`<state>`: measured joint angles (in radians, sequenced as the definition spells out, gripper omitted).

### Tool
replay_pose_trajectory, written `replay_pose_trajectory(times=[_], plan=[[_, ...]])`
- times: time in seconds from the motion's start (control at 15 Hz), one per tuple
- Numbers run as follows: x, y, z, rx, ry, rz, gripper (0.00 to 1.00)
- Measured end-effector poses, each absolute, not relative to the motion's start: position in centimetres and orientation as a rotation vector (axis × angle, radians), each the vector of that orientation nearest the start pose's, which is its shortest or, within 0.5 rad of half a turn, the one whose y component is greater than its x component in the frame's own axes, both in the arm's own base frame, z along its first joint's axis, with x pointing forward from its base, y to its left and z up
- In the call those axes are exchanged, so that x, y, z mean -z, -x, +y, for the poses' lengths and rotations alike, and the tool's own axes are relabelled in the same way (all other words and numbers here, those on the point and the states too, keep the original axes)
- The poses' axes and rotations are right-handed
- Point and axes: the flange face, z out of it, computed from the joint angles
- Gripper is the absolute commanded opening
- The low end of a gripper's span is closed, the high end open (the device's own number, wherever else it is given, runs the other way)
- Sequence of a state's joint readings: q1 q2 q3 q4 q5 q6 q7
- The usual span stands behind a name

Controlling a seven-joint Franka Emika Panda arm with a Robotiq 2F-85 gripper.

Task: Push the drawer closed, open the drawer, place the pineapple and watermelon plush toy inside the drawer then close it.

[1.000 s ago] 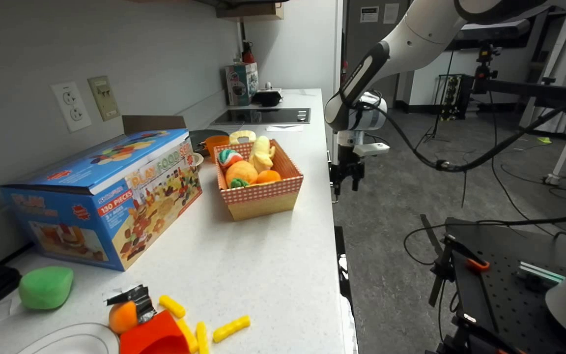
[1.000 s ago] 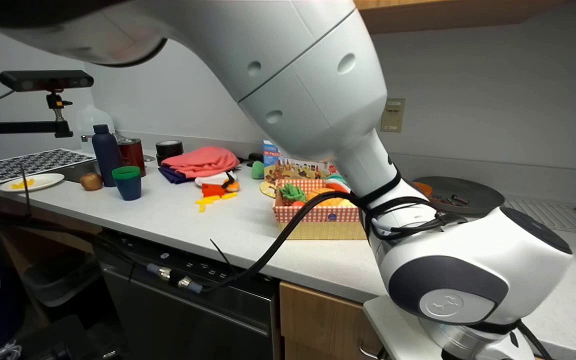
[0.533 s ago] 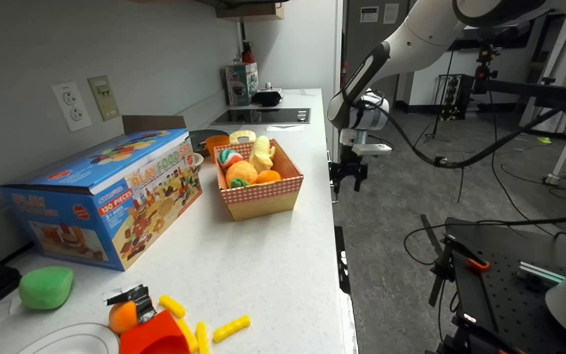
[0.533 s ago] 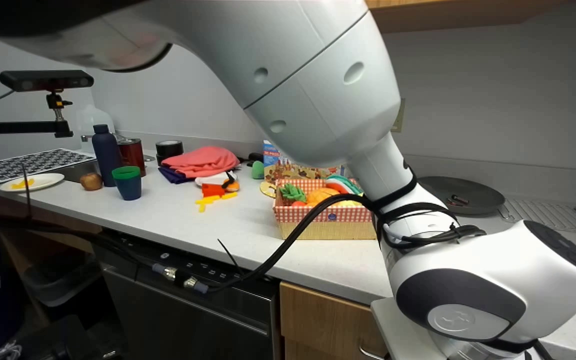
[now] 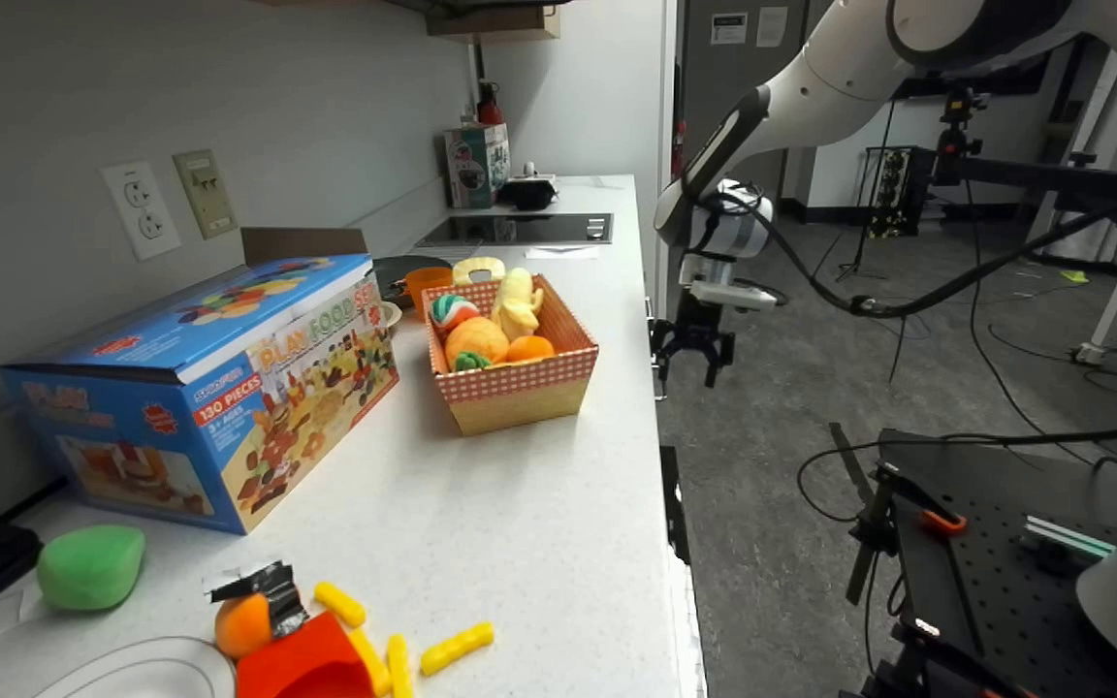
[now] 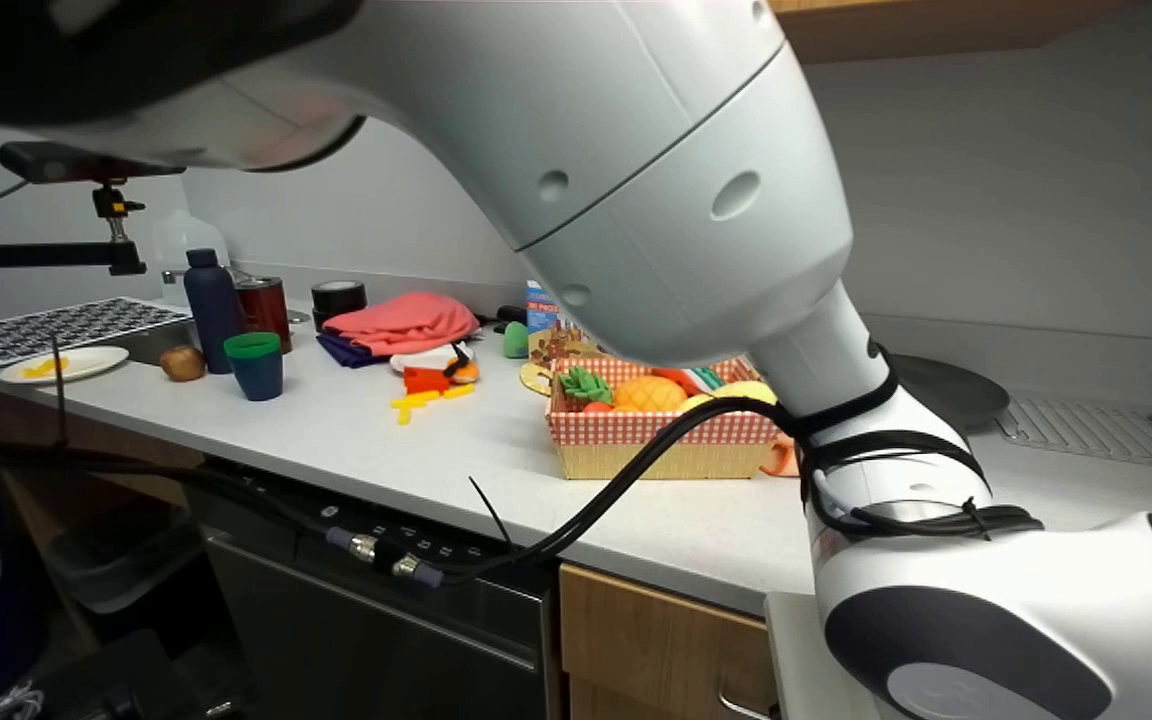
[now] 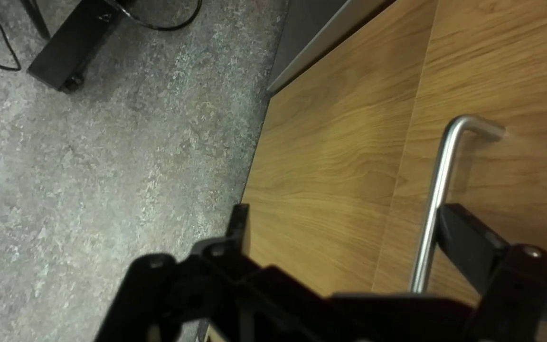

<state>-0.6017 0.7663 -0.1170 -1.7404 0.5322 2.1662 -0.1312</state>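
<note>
The drawer's wooden front also shows in an exterior view, below the counter. Its inside does not show, and it looks shut. Its metal handle stands out from the front. My gripper is open around the handle. One finger is on the handle's right side, touching or nearly touching it; the other is far off to the left. The gripper hangs tilted beside the counter edge. The pineapple plush and watermelon plush lie in the basket on the counter; both also show in an exterior view.
The checked basket also holds a banana and an orange. A blue play-food box stands by the wall. A dark dishwasher adjoins the drawer. The counter edge is close to the gripper. A cable hangs from the arm.
My wrist has moved slightly away from the counter and lower, tilting the gripper. The finger by the counter stays near the same place. The plush toys have not moved.
</note>
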Motion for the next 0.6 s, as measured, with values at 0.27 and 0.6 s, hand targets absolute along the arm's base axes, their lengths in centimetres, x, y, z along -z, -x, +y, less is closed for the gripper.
replay_pose_trajectory(times=[0.27, 0.6], plan=[[-11.46, -48.39, -39.67, -0.261, 2.372, 1.294, 1.0], [-11.39, -47.85, -39.94, -0.3, 2.329, 1.359, 1.0]])
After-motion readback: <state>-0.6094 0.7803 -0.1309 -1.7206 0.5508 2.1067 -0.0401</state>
